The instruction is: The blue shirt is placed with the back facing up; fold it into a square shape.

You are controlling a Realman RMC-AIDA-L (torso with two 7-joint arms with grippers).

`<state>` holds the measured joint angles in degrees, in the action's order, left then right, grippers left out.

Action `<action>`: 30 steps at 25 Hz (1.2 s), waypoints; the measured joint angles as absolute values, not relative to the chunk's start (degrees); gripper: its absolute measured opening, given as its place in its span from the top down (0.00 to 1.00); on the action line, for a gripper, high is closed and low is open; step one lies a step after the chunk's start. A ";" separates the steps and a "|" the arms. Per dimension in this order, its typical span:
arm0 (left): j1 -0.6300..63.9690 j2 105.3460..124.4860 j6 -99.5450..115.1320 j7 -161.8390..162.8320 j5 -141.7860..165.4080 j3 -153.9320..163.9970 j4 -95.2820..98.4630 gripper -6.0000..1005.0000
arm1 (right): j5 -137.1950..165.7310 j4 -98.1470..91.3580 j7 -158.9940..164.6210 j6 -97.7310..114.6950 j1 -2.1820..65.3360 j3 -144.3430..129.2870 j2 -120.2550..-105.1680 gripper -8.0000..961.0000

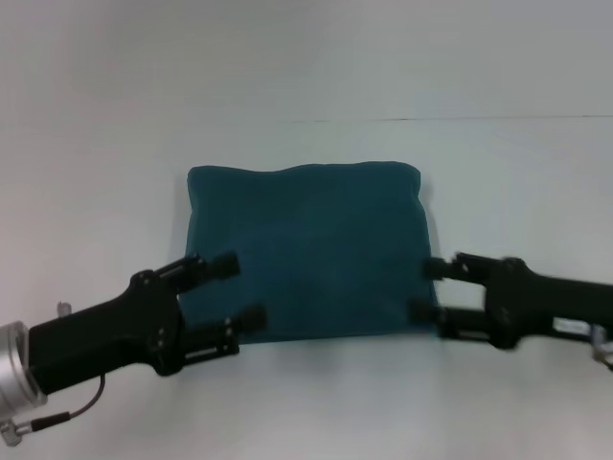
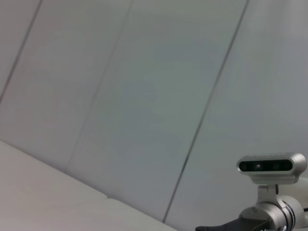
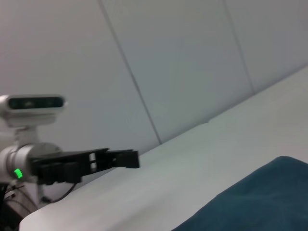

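Observation:
The blue shirt (image 1: 311,249) lies folded into a compact, near-square rectangle in the middle of the white table, plain side up. One corner of it also shows in the right wrist view (image 3: 255,202). My left gripper (image 1: 238,290) is open at the shirt's near left corner, its fingertips over the cloth edge and nothing held between them. My right gripper (image 1: 428,289) is open at the shirt's near right edge, pointing inward, and holds nothing.
The white table (image 1: 316,402) spreads all around the shirt, with a pale wall behind it. The right arm's wrist camera (image 2: 272,166) shows in the left wrist view. The left arm's wrist camera (image 3: 33,103) shows in the right wrist view.

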<state>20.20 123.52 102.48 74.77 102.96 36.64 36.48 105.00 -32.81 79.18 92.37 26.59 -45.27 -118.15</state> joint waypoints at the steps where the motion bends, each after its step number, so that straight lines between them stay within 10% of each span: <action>1: 20.06 123.51 103.17 74.78 104.05 36.82 37.02 0.14 | 105.07 -33.58 78.59 93.59 25.55 -45.27 -118.12 0.30; 9: 20.04 123.49 104.46 76.16 109.43 36.89 38.17 0.14 | 110.19 -35.79 77.85 97.74 22.49 -45.45 -117.40 0.03; 30: 20.00 123.58 104.84 76.92 110.65 36.82 38.14 0.13 | 113.12 -35.73 78.51 98.09 22.80 -45.32 -117.25 0.03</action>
<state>20.00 123.58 104.84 76.92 110.65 36.82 38.14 113.12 -35.73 78.51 98.09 22.80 -45.32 -117.25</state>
